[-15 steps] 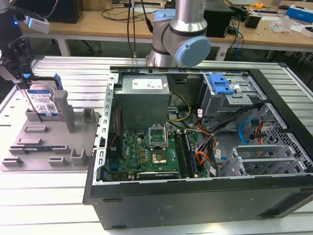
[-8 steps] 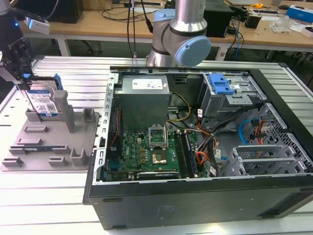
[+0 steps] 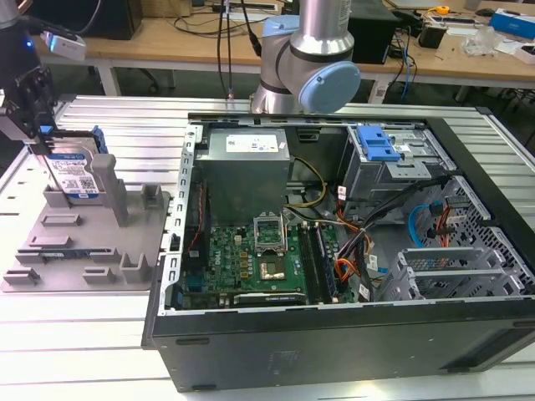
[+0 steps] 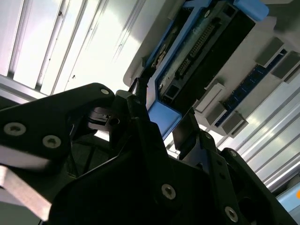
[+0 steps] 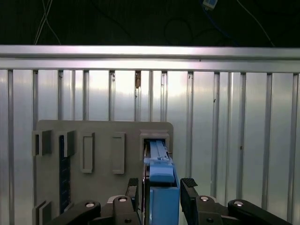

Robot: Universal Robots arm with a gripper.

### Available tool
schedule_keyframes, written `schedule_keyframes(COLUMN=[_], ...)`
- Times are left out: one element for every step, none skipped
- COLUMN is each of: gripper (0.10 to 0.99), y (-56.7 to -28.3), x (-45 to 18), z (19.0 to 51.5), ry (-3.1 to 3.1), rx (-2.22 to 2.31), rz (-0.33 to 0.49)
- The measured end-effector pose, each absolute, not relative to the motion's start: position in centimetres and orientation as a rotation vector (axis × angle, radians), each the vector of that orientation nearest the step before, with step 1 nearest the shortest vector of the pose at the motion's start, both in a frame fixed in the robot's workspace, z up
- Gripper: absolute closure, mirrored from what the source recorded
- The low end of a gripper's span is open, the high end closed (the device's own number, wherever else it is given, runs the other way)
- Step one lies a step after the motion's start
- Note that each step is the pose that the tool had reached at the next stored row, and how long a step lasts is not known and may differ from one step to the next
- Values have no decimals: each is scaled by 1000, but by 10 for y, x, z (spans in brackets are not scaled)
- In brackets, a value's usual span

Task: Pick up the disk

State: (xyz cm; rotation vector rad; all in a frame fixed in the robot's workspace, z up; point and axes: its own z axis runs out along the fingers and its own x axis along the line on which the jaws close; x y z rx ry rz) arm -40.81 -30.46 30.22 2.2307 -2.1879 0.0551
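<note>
Exterior view: disk (image 3: 77, 177) stands on edge in the tray (image 3: 79, 255), at the exterior view's left; gripper (image 3: 48, 144) sits over its top edge. Second wrist view: jaws flank the disk (image 4: 201, 42). First wrist view: jaws apart, slim gaps beside the disk (image 5: 161, 197); judged unclamped, not yet lifted.

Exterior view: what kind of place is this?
Most likely a robotics lab or electronics workshop: a robot arm stands by an open computer case on a slatted metal table, a disk sits upright in a grey fixture tray, and wooden benches behind carry cables and gear.
</note>
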Motion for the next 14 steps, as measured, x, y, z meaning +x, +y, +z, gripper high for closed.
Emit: schedule_keyframes(gripper=[604,604,604,604,604,604,604,604,604,604,604,604,604,604], y=[-305,-305,-305,-305,-305,-305,-305,-305,-305,-305,-305,-306,-307,-307], x=[-408,-408,-408,-408,-408,-408,-408,-408,-408,-408,-408,-408,-408,-408], z=[302,301,300,300,300,299,299,298,298,298,298,298,298,298], ry=[-2188,-2188,-2188,-2188,-2188,-2188,-2188,-2188,-2188,-2188,-2188,-2188,-2188,-2188], rx=[2231,2231,2231,2231,2231,2231,2231,2231,2231,2231,2231,2231,2231,2231], rz=[55,55,55,55,55,55,55,55,55,55,55,55,55,55])
